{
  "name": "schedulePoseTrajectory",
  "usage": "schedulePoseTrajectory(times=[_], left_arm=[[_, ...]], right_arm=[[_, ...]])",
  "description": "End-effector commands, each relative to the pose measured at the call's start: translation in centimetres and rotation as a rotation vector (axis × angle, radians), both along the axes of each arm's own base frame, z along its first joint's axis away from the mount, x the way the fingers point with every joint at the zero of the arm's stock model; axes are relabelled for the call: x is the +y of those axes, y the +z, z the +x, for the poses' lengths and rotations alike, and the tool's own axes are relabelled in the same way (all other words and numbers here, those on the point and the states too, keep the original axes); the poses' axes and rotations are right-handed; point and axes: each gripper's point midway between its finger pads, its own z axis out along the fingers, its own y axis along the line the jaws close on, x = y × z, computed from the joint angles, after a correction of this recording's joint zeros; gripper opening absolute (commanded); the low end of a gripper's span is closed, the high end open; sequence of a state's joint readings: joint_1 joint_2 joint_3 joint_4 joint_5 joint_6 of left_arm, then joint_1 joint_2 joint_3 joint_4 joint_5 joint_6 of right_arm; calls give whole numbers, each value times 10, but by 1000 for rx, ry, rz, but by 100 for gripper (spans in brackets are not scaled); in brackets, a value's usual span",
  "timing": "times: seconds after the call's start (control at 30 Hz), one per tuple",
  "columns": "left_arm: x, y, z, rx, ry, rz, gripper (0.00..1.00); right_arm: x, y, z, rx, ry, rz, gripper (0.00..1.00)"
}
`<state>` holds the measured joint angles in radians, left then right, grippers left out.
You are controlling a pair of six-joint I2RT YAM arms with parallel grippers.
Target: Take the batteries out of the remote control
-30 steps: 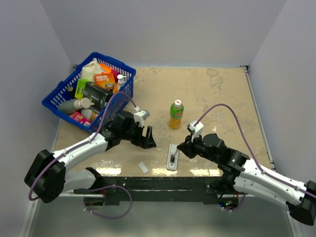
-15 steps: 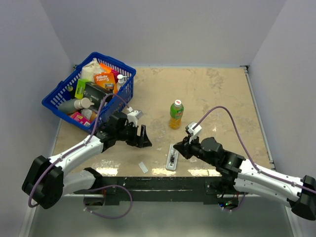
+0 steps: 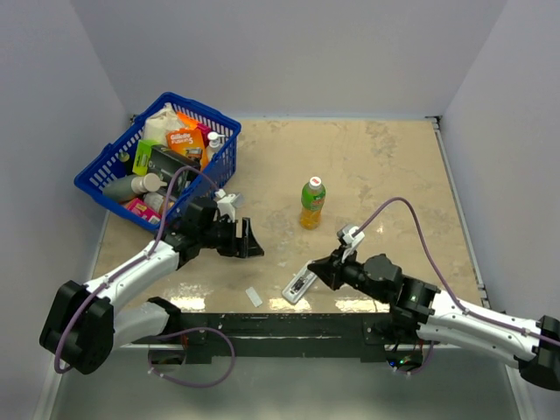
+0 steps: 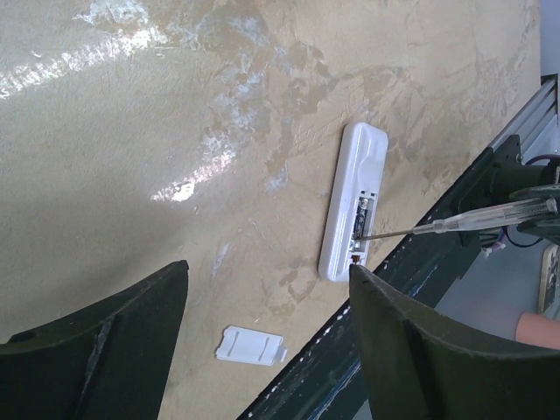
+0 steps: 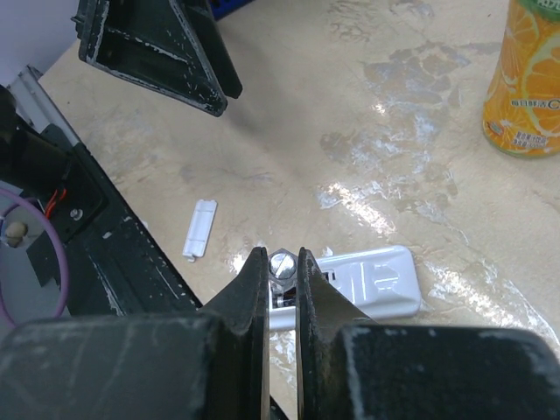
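Right wrist view is showing the right gripper (image 5: 280,259) clamping its fingers tight on the metal-capped end of a thin grey stick (image 5: 282,265), which is pointing down and away from the camera. Just ahead of the fingertips, almost under them, the remote control (image 5: 372,280) is lying flat on the table (image 5: 350,114). From the left wrist view, the stick's tip is reaching into the dark recess on the remote's face, where the batteries (image 4: 360,226) appear to be sitting still; they are too small to count.

A little further out from the right fingertips and off to their left, a small white cover (image 5: 200,229) is lying by itself, apart from the remote. That suggests the opening step is done, while the prying-out is only beginning, with no battery lying loose on the table.

Further off on that same side, the left gripper (image 3: 250,239) is hovering with its jaws spread and nothing between them, well apart from the remote.

Beyond the right gripper and to its right, an orange drink bottle (image 5: 528,79) is standing upright. Farthest away, past the left gripper, a blue basket (image 3: 220,162) is holding assorted packages.
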<state>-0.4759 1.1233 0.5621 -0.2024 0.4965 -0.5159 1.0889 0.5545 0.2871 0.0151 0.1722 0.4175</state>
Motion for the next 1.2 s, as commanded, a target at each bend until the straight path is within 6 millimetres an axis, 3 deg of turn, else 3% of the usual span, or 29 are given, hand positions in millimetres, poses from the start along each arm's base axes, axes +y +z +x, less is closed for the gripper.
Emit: schedulePoseTrajectory(times=[0.0,0.1,0.27,0.7,0.93,1.1,1.17], left_arm=[[4,-1,0,9,15,2,78],[4,-2,1,16,21,1,77],[2,-4,4,22,32,-5,76],[2,-14,7,58,60,4,73],[-2,-25,-7,99,37,-45,69],[-15,-34,-32,151,-22,-80,59],[-26,-28,-33,115,-51,-115,53]], right_arm=[[-5,-6,-2,43,-48,41,0],[-8,-11,-3,45,-58,40,0],[-8,0,2,-20,-63,57,0],[9,4,14,-154,-6,-15,0],[9,0,5,-170,36,33,0],[12,6,-8,-162,80,103,0],[14,3,-13,-150,94,94,0]])
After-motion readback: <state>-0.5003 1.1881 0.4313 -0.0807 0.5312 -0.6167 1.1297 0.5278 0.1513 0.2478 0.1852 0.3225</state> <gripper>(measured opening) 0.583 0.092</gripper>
